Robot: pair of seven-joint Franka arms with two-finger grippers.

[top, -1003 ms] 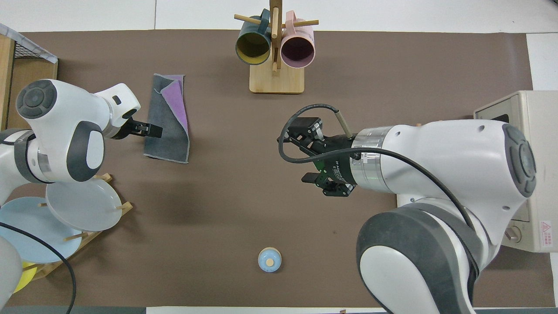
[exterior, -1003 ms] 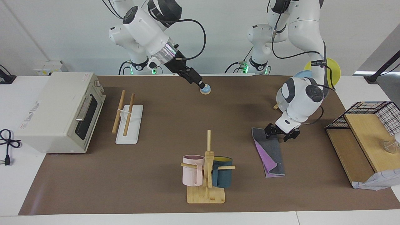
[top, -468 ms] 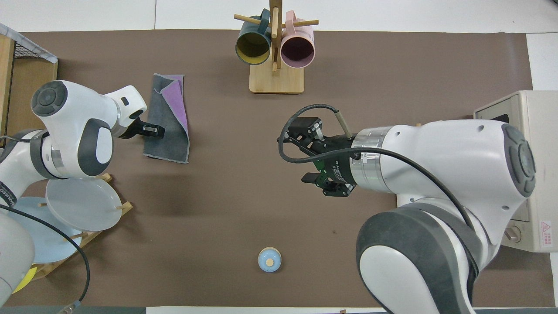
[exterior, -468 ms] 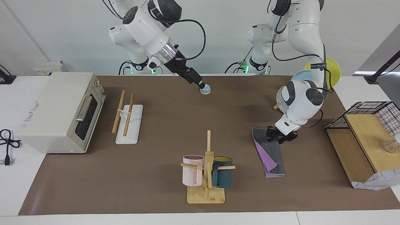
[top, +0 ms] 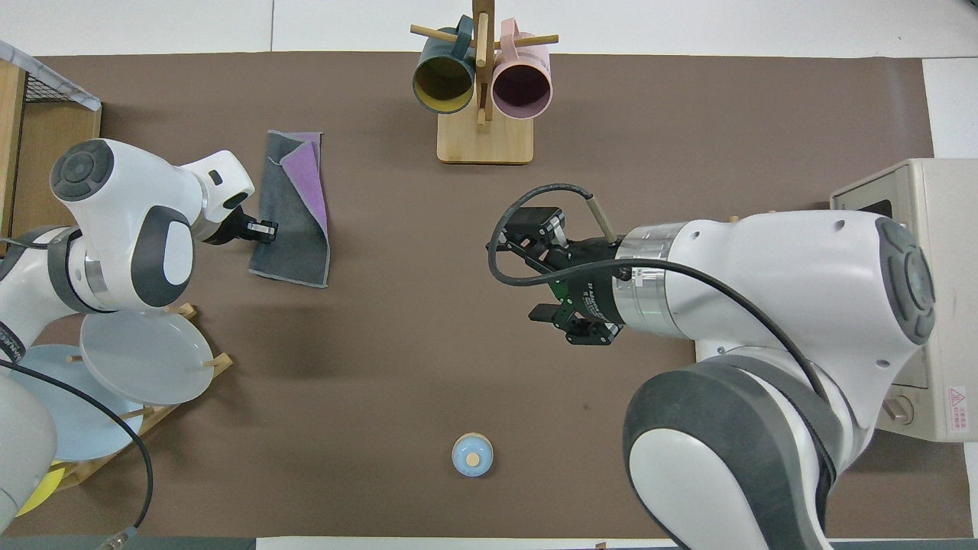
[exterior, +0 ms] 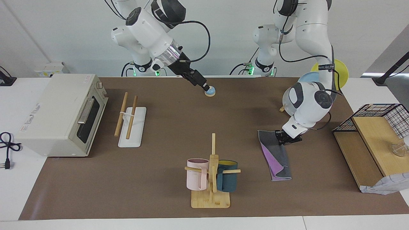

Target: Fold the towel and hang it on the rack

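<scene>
On your brown table mat [exterior: 159, 191] the folded towel [exterior: 275, 153] lies near the mug tree [exterior: 211, 174]. Your left gripper [exterior: 281, 138] has closed on its edge since before. Your right gripper [exterior: 206, 87], fully open, waits.

**White wall, brown-topped table**

We see a plain white wall [exterior: 223, 38] above a white table [exterior: 19, 191] covered by a brown mat [exterior: 159, 127]. The light is even, and the shadows on the mat are soft.
</scene>
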